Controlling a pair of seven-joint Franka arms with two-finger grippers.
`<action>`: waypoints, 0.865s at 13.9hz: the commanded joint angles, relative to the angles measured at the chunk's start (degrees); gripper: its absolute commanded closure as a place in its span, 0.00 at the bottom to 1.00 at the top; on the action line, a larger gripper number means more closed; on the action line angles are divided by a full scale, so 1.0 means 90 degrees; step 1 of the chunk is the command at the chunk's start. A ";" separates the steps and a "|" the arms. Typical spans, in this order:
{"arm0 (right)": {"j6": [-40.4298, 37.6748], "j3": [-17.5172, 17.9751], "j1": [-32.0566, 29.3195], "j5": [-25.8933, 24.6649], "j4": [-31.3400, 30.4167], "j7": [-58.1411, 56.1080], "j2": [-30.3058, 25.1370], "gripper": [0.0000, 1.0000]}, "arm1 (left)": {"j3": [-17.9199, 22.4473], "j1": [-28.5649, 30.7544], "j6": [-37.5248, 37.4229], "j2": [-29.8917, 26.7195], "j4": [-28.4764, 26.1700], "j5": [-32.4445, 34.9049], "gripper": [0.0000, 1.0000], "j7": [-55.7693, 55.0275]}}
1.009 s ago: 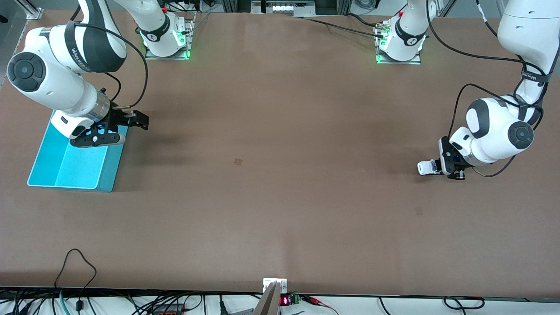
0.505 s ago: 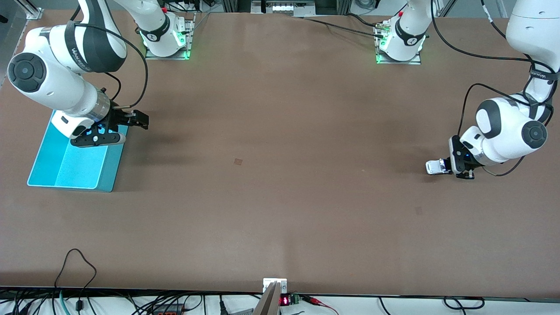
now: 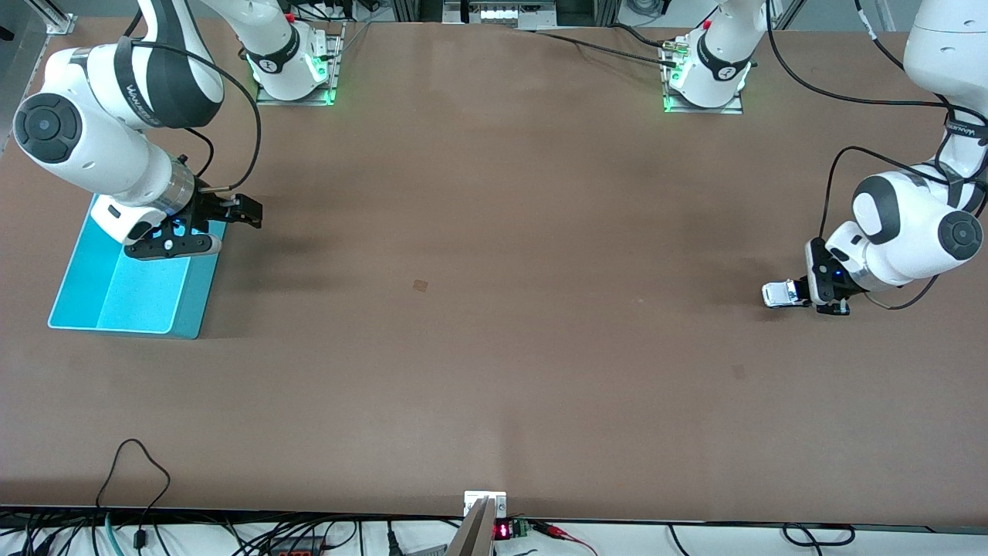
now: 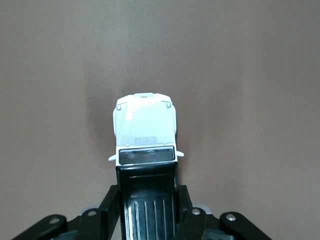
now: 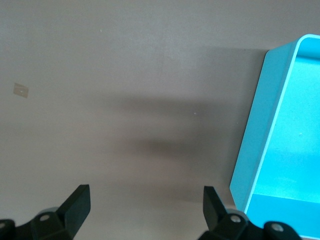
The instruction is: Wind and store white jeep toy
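The white jeep toy (image 3: 782,294) with its black rear panel is near the left arm's end of the table, low at the surface. My left gripper (image 3: 809,295) is shut on its black rear part. In the left wrist view the jeep (image 4: 145,132) points away from the gripper (image 4: 146,200), with a finger on each side of the black panel. The turquoise bin (image 3: 116,297) stands at the right arm's end. My right gripper (image 3: 207,228) hangs open and empty over the bin's edge (image 5: 250,150); its own view shows it wide open (image 5: 145,200).
Two small square marks are on the brown table, one mid-table (image 3: 420,285) and one nearer the front camera than the jeep (image 3: 739,371). The arm bases (image 3: 293,73) (image 3: 704,77) stand along the table's back edge. Cables run along the front edge (image 3: 139,463).
My left gripper has pulled the jeep along the table toward the left arm's end. The right arm has not moved.
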 commanded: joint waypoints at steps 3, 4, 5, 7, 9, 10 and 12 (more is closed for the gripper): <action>-0.0032 -0.0007 0.0048 -0.0037 -0.0057 0.0112 -0.0054 0.00 | -0.0035 0.0382 0.0117 0.0719 0.0305 0.0172 0.68 0.0414; -0.0032 -0.0007 0.0048 -0.0037 -0.0057 0.0112 -0.0054 0.00 | -0.0035 0.0412 0.0117 0.0739 0.0343 0.0181 0.68 0.0434; -0.0032 -0.0007 0.0048 -0.0037 -0.0057 0.0112 -0.0054 0.00 | -0.0035 0.0489 0.0117 0.0836 0.0421 0.0191 0.68 0.0541; -0.0032 -0.0007 0.0048 -0.0037 -0.0057 0.0112 -0.0054 0.00 | -0.0035 0.0597 0.0117 0.0992 0.0607 0.0181 0.68 0.0737; -0.0032 -0.0007 0.0048 -0.0037 -0.0057 0.0112 -0.0054 0.00 | -0.0035 0.0685 0.0117 0.1012 0.0627 0.0191 0.68 0.0834; -0.0032 -0.0007 0.0048 -0.0037 -0.0057 0.0141 -0.0054 0.00 | -0.0035 0.0695 0.0117 0.1012 0.0627 0.0191 0.68 0.0835; -0.0061 0.0002 0.0058 -0.0037 -0.0057 0.0248 -0.0054 0.00 | -0.0035 0.0783 0.0126 0.1012 0.0637 0.0317 0.68 0.0913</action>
